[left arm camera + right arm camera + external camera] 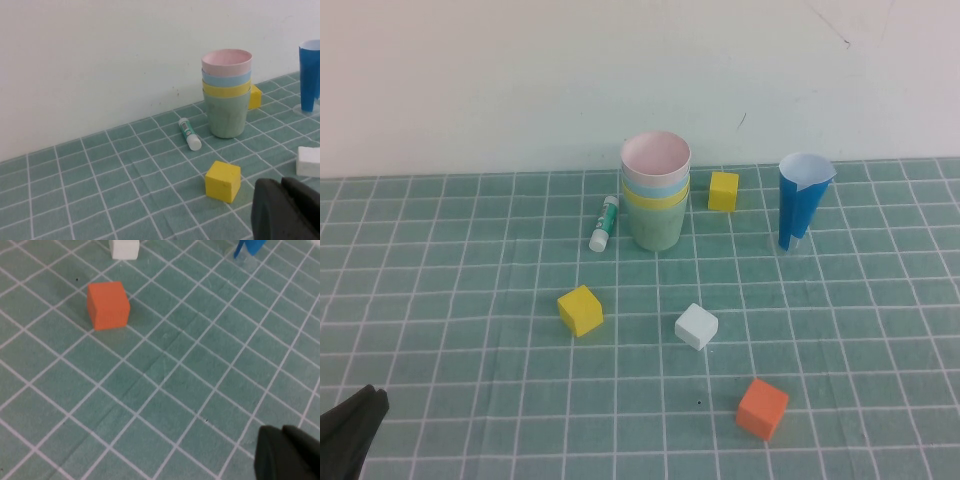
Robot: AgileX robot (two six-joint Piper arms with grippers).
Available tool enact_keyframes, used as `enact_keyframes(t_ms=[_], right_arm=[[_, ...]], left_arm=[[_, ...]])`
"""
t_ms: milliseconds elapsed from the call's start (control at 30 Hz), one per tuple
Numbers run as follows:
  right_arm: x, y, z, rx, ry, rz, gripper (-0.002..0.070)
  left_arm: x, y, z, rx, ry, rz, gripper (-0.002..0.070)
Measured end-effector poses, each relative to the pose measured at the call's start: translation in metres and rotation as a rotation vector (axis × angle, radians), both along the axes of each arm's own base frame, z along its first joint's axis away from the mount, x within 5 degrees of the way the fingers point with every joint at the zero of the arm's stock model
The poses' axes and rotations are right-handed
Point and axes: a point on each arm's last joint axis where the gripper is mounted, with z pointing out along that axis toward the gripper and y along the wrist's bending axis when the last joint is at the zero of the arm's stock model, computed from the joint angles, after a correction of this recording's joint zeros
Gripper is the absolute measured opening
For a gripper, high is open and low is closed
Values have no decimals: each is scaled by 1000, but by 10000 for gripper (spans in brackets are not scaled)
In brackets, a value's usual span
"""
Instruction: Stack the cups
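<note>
Teal gridded mat carries everything. Toward twelve o'clock the four cups stand nested upright: pale green outermost, then yellow, light blue, pink innermost, which looks empty. At two o'clock stands a dark blue paper cone, white inside. Left gripper sits at seven o'clock, right gripper high above the mat; both claws are shut, holding nothing.

Left hand sits high at the near-left corner; right hand moving, out of the high view.
</note>
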Motion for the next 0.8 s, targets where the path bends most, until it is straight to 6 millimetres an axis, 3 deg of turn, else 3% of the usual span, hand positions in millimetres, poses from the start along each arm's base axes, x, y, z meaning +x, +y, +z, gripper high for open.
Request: enact_keyframes(t_ms=[367, 500, 800], right_arm=[[-1, 0, -2, -5, 23, -3, -1], [-1, -1, -2, -6, 24, -3, -1], [-1, 0, -2, -3, 28, -3, -1]], left_arm=[[0, 0, -2, 3, 6, 0, -2], [-1, 1, -13, 2, 6, 12, -2], [-13, 22, -39, -18, -28, 248, -2]])
